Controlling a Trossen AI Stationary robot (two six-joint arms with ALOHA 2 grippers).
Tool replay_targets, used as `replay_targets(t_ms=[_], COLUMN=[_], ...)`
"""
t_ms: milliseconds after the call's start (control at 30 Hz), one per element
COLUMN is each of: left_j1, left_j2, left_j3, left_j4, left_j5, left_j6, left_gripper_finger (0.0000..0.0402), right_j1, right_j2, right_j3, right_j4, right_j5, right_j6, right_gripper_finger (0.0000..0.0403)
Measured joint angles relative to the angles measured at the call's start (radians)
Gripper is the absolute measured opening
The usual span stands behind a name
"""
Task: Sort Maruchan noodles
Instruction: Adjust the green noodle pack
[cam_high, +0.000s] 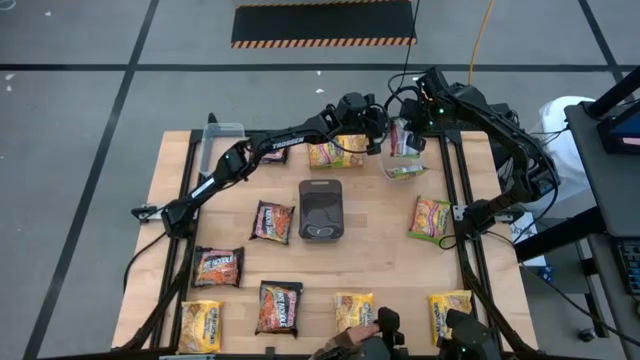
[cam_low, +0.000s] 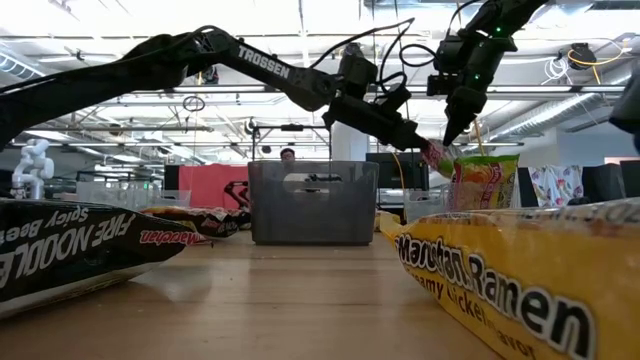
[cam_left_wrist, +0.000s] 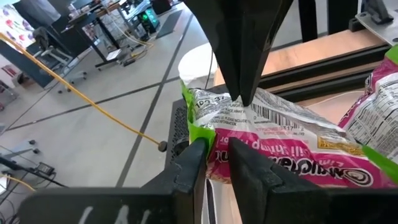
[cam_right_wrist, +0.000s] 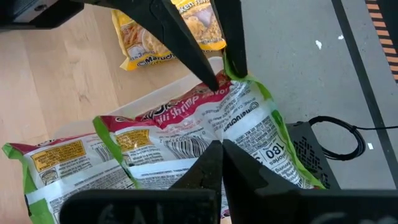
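A light wooden table (cam_high: 380, 255) carries a dark grey tray (cam_high: 321, 210) at its middle, with ramen packets (cam_high: 272, 221) scattered around the tray and clear tubs (cam_high: 222, 140) beyond it.

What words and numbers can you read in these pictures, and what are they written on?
"TROSSEN": on the left arm, low view.
"FIRE NOODLE", "Spicy Bee...", "Maruchan": upside down on the dark packet.
"Maruchan Ramen", "...amy Chicken": on the yellow packet.
"Shrimp", "180": on the green-edged packet, right wrist view.
"Maruchan": on the yellow packet beyond it.
Barcode digits and small print: too small to read.
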Motion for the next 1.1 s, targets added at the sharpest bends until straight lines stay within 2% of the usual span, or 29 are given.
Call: replay_targets(t_ms=[167,767,1100], left_j1=[0.000,0.003,0.003], left_j2=[0.000,0.000,0.000], left_j3=[0.000,0.000,0.000], left_j4=[-0.010,-0.079,-0.082], left_j5=[-0.003,-0.034,-0.034], left_j6=[-0.001,0.032,0.147], left_gripper_finger=[0.0009,0.0001,0.0001], right_j1=[0.000,0.000,0.000], right_j2=[0.000,-0.045,-0.081], right_j3=[0.000,0.001,0.001], right_j4=[0.000,0.025,0.023], right_j5=[0.000,0.000,0.002], right_j6=[0.000,0.000,0.000], right_gripper_finger=[0.0000,0.0000,0.0000])
